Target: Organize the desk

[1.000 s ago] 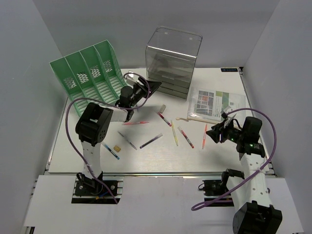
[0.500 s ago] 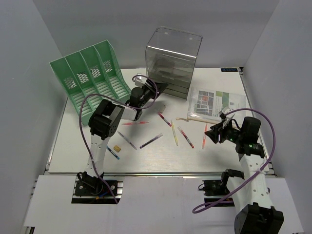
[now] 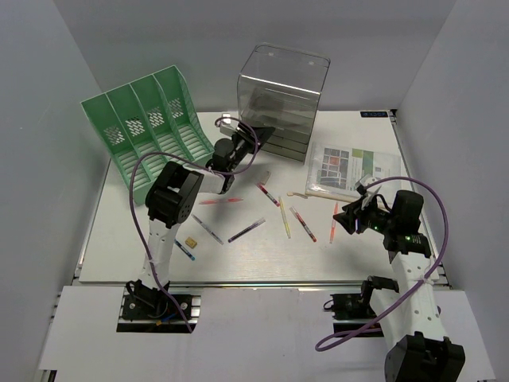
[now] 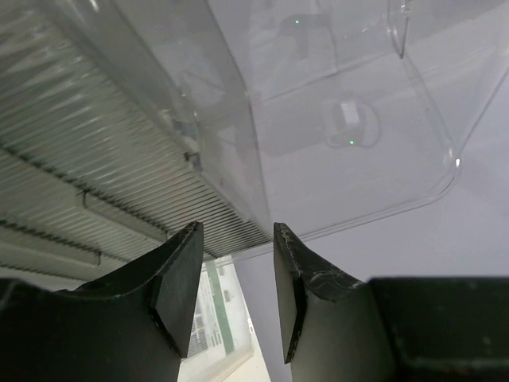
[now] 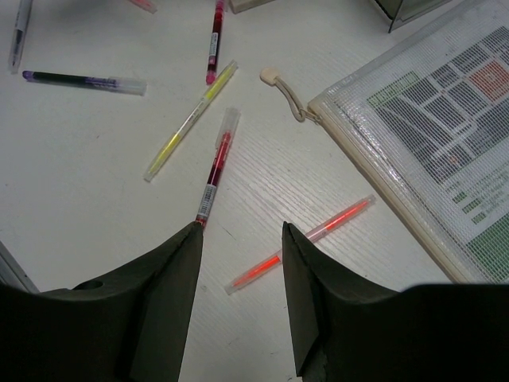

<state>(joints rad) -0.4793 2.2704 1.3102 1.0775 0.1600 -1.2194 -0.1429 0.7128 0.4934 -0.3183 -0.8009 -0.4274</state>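
The desk (image 3: 262, 259) is a white tabletop strewn with several pens. My left gripper (image 3: 258, 135) is raised at the front left corner of the clear drawer box (image 3: 280, 99). In the left wrist view its jaws (image 4: 237, 294) are open and hold nothing, with the clear drawer box (image 4: 318, 103) just ahead. My right gripper (image 3: 347, 220) hovers open low over an orange pen (image 3: 334, 221). That orange pen (image 5: 302, 241) lies on the desk just beyond the right gripper (image 5: 241, 294). A red pen (image 5: 215, 171) and a yellow pen (image 5: 189, 122) lie to its left.
A green slotted file rack (image 3: 147, 127) stands at the back left. A mesh zip pouch (image 3: 350, 169) with printed paper lies at the back right, its edge near the orange pen. More pens (image 3: 246, 230) and a small yellow item (image 3: 191, 241) lie mid-desk.
My left gripper has swung right and back from the file rack side toward the clear drawer box, and its jaws have narrowed somewhat. The right gripper has hardly moved.
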